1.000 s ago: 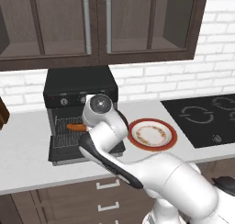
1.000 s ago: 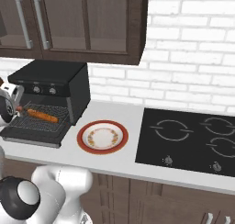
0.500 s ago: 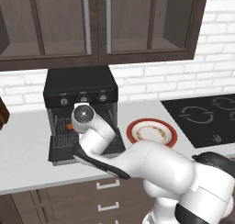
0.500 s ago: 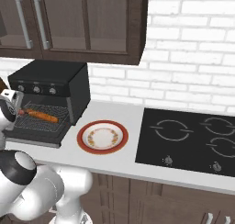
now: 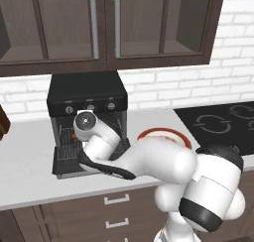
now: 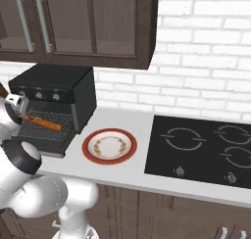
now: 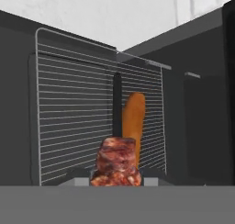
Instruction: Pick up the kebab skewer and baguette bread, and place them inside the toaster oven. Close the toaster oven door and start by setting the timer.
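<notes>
Boxy black toaster oven [image 6: 54,98] on pale surface [image 6: 122,167], flat black drop-down door [image 5: 74,167] lowered for loading | wire rack [image 7: 78,122] carries smooth orange-brown baguette [image 7: 133,122] | tool [image 7: 117,182] clenched on chunky reddish-brown kebab skewer [image 7: 117,168], held at the oven mouth, apparently to lay beside the loaf | round red-rimmed plate [image 6: 109,146] bare.

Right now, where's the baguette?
The baguette bread lies on the wire rack inside the open toaster oven, left of the plate in the right base view; the hand view shows it beyond the kebab skewer.
</notes>
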Robot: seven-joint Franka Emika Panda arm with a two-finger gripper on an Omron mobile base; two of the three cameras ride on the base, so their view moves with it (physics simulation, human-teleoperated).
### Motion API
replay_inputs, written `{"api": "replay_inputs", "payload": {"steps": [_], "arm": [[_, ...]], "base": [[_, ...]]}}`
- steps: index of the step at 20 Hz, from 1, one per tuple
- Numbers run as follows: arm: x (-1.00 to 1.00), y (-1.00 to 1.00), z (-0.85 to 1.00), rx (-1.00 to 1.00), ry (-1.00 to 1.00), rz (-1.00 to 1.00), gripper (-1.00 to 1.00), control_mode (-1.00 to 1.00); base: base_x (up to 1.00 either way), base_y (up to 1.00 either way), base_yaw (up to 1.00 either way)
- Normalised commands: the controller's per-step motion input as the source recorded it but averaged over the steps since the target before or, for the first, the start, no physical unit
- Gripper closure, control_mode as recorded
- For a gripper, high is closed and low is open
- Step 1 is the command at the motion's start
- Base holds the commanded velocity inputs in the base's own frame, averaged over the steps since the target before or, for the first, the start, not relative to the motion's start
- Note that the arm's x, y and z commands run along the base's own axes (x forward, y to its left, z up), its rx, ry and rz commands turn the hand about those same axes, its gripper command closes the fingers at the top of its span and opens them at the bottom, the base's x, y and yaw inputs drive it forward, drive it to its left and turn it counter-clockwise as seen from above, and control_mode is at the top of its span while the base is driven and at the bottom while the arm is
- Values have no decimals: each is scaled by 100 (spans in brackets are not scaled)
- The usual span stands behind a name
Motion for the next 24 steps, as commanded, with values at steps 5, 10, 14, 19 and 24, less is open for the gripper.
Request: {"api": "replay_inputs", "payload": {"steps": [5,10,14,19,24], "arm": [[33,0,-9,0,0,0,100,-100],[8,11,-20,0,0,-2,100,-100],[0,32,-26,0,0,-6,100,-100],[2,5,-13,0,0,-5,100,-100],[26,0,-8,1,0,-1,100,-100]], "base": [[0,0,0],[0,0,0],[0,0,0],[0,0,0],[0,0,0]]}}
